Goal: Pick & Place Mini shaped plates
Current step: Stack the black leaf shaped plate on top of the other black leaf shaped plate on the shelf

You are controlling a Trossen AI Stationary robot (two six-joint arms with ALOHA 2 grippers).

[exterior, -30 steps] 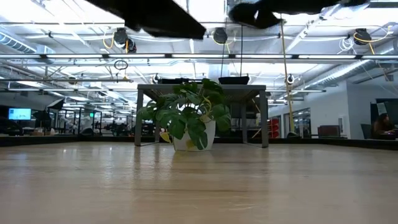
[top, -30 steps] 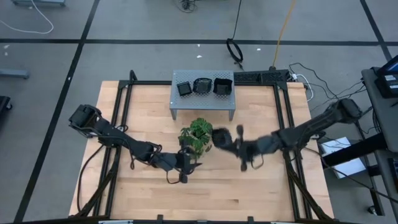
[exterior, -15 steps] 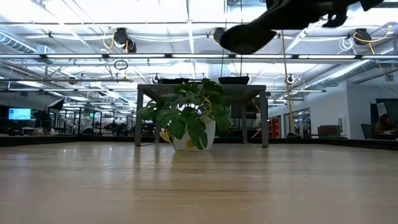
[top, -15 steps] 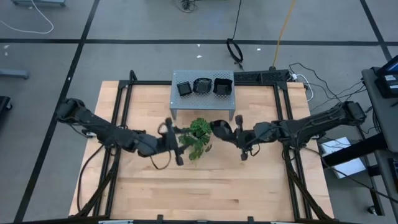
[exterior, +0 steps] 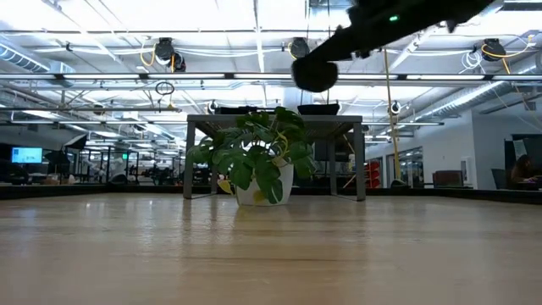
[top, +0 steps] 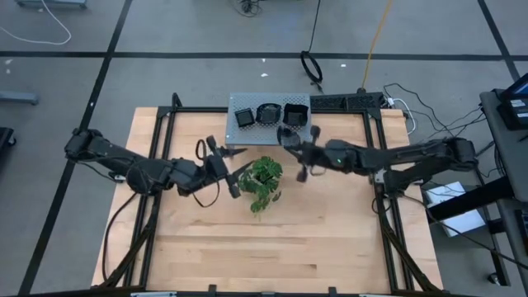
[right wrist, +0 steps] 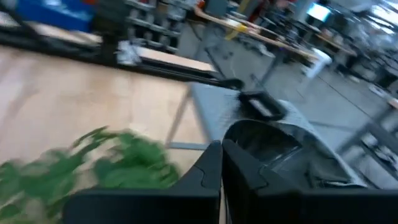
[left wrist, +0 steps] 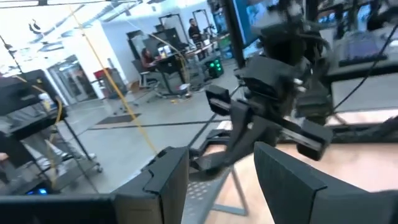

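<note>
Three glossy black mini plates (top: 267,114) lie in a row on the grey perforated shelf (top: 272,139) at the table's far middle. My right gripper (top: 292,142) hovers at the shelf's near right edge, shut on a fourth black plate (top: 287,135). The low view shows this plate (exterior: 315,74) high in the air, above the plant. My left gripper (top: 223,167) is open and empty. It hangs just left of the potted green plant (top: 262,181). My right gripper pinches the round black plate between its two fingers by the near part of its rim (right wrist: 235,138). The fingers reach level from the table's right side. The plate juts out beyond the fingertips, lifted clear of table and shelf.
The plant (exterior: 254,161) stands in a white pot at mid-table, in front of the shelf. The shelf (exterior: 275,123) rests on legs, with a gap beneath it. Bare wooden table (top: 272,247) spreads on the near side. Black frame rails (top: 157,165) run along both sides.
My right gripper has carried the plate from beside the plant's right toward the far edge, up to the shelf's near right edge. My left gripper has moved from the plant's near side toward the far edge and left, turning as it went.
</note>
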